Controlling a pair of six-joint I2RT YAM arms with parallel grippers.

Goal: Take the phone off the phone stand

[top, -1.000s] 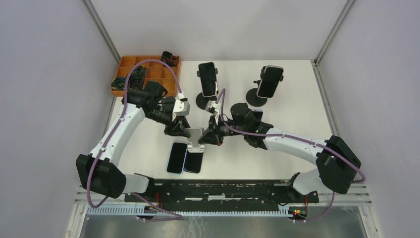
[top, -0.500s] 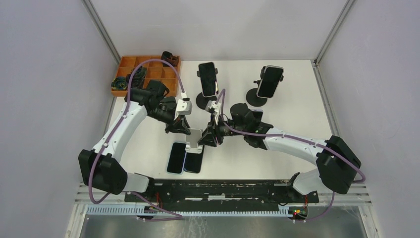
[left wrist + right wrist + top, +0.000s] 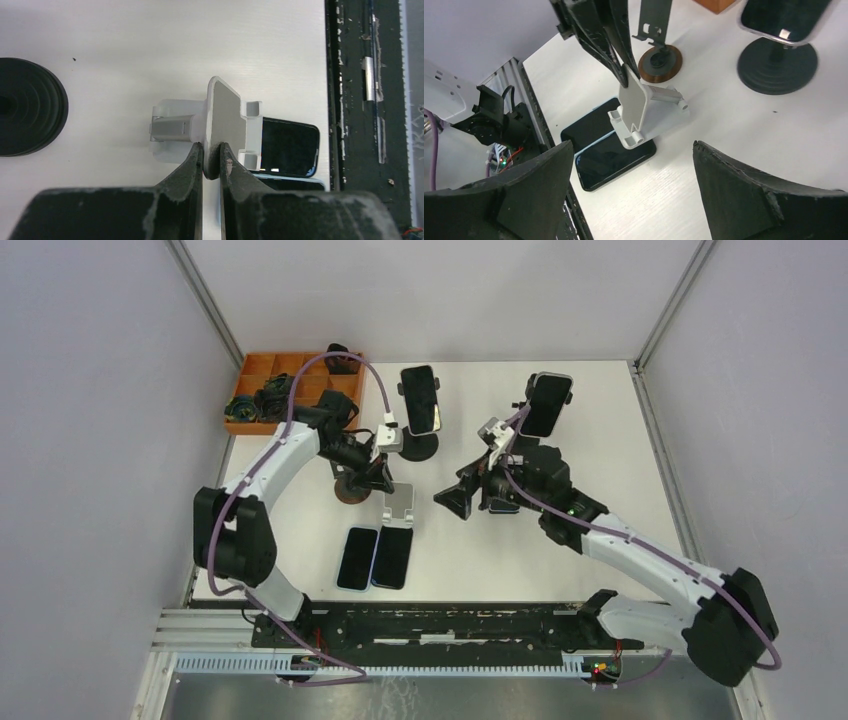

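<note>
One white folding phone stand (image 3: 226, 112) is pinched by the left gripper (image 3: 212, 152); the right gripper (image 3: 633, 150), at its three o'clock, is spread wide, empty.

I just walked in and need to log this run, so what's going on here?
The left gripper is pinched shut on the backplate of the empty white phone stand. The right gripper hovers open beside it, holding nothing. One flat phone and another flat phone lie side by side on the table, just in front of that stand. At the back, a centre phone and a right-hand phone each sit on a black stand.
</note>
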